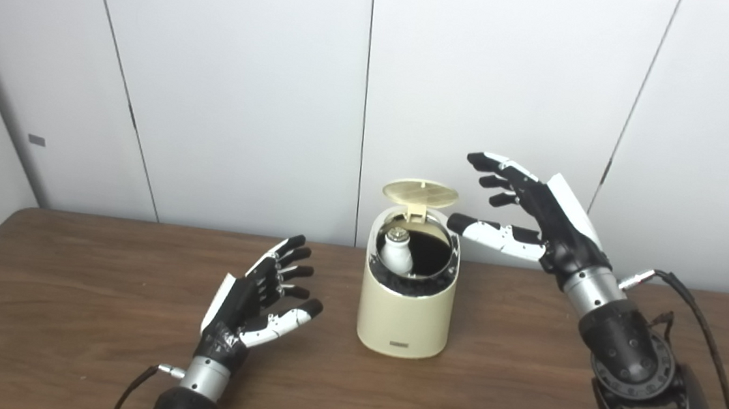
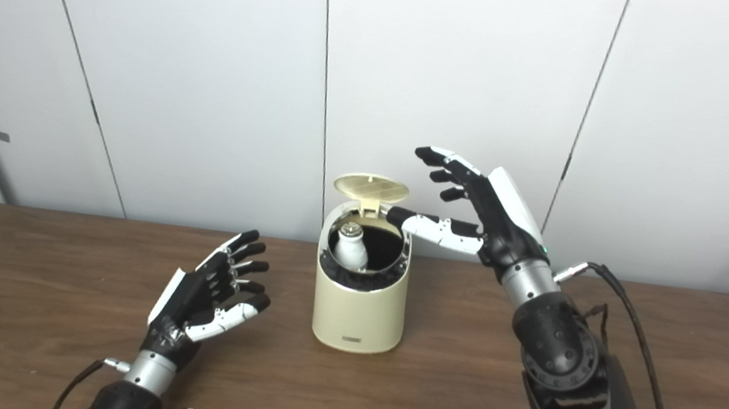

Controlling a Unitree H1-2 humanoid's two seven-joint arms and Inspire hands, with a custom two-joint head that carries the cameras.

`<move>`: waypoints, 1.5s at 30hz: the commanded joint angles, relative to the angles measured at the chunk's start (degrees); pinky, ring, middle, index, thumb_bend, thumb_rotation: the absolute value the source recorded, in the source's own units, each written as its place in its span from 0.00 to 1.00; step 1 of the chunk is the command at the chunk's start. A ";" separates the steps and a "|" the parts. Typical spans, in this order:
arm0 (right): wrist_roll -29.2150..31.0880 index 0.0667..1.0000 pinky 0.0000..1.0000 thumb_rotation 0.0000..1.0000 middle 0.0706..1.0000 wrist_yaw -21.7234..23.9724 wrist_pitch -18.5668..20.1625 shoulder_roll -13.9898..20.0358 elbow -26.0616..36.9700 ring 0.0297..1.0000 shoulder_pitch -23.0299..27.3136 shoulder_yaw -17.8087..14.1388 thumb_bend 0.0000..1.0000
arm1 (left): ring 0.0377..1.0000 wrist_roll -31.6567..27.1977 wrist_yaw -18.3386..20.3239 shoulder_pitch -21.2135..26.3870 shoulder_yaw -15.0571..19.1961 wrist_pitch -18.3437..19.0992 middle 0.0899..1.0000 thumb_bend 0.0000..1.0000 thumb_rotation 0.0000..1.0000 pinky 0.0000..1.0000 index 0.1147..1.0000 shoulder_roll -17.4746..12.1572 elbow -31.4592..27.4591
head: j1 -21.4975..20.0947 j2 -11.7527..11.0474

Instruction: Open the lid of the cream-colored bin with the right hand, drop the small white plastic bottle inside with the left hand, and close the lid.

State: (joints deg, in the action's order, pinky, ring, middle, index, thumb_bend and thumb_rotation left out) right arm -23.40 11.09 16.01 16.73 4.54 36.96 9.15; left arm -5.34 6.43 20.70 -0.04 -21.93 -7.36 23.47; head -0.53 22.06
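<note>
We note the cream-colored bin [image 1: 406, 305] standing upright near the middle of the wooden table [image 1: 51, 306]. Its round lid [image 1: 421, 193] is up, hinged at the back and tipped open, underside mostly smooth with a few thin lines. Inside the dark opening sits the small white plastic bottle [image 1: 396, 251], upright or nearly so, leaning toward the left wall of the bin, its pale cap toward the top. The inner rim looks black, with what may be a dark liner bunched around it.

The bin is a smooth, rounded cylinder with a slanted top edge and a matte plastic look. A small plate or label sits low on its front; we cannot read any writing on it. The table is dark brown wood grain, smooth. Behind it, plain white wall panels with dark seams.

The right hand [image 1: 535, 214] is raised just right of the bin at lid height, fingers [image 1: 498, 172] spread and slightly curled, holding nothing. Its thumb reaches toward the bin's upper rim below the lid; whether it touches, we cannot tell. The hand is black with white shell plates; a cable [image 1: 712, 347] runs from the wrist.

The left hand [image 2: 210, 297] lies low over the table, well left of the bin, palm turned inward, fingers apart and empty.
</note>
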 commanded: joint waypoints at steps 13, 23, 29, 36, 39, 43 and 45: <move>-4.60 0.84 0.84 0.85 0.89 5.67 -0.09 3.30 -2.78 0.92 10.14 4.27 0.72 | 0.78 1.31 -0.17 0.69 0.96 -3.08 0.84 0.68 0.20 0.67 0.88 1.41 1.38 | 0.57 0.07; -7.49 0.75 0.80 0.86 0.80 7.24 -2.09 3.86 -0.85 0.87 9.60 6.87 0.74 | 0.77 2.28 -0.70 0.80 1.01 -3.31 0.82 0.74 0.20 0.68 0.86 1.80 1.65 | 1.58 0.28; -7.72 0.72 0.81 0.82 0.78 8.49 -1.82 4.12 1.14 0.88 8.57 6.92 0.72 | 0.77 3.19 -1.16 0.65 1.33 -3.14 0.82 0.75 0.19 0.68 0.85 1.90 1.12 | 1.77 0.73; -8.44 0.71 0.85 0.79 0.78 9.30 -1.81 4.57 3.12 0.91 7.46 6.94 0.70 | 0.78 2.74 -1.21 1.07 1.86 -2.96 0.83 0.74 0.16 0.68 0.85 2.15 1.57 | 2.24 1.03; -9.04 0.71 0.86 0.79 0.76 9.83 -2.01 5.16 4.00 0.92 7.15 7.20 0.69 | 0.78 2.60 -1.24 1.29 2.14 -2.80 0.83 0.74 0.15 0.68 0.86 2.28 1.72 | 2.38 1.12; -10.74 0.71 0.84 0.78 0.76 10.62 -2.57 6.23 4.90 0.91 7.08 7.97 0.69 | 0.78 3.00 -1.42 1.24 2.24 -2.76 0.83 0.72 0.12 0.68 0.86 2.32 1.41 | 2.49 1.38; -11.28 0.72 0.83 0.78 0.76 11.05 -2.91 6.63 5.14 0.90 7.00 8.22 0.70 | 0.78 3.31 -1.69 1.19 2.22 -2.76 0.83 0.71 0.12 0.67 0.86 2.32 1.21 | 2.49 1.38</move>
State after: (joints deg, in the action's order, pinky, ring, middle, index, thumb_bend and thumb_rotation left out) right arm -33.80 22.32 15.05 22.03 7.56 41.89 17.79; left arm -2.31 5.45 21.32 2.23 -23.54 -5.76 24.44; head 1.93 23.38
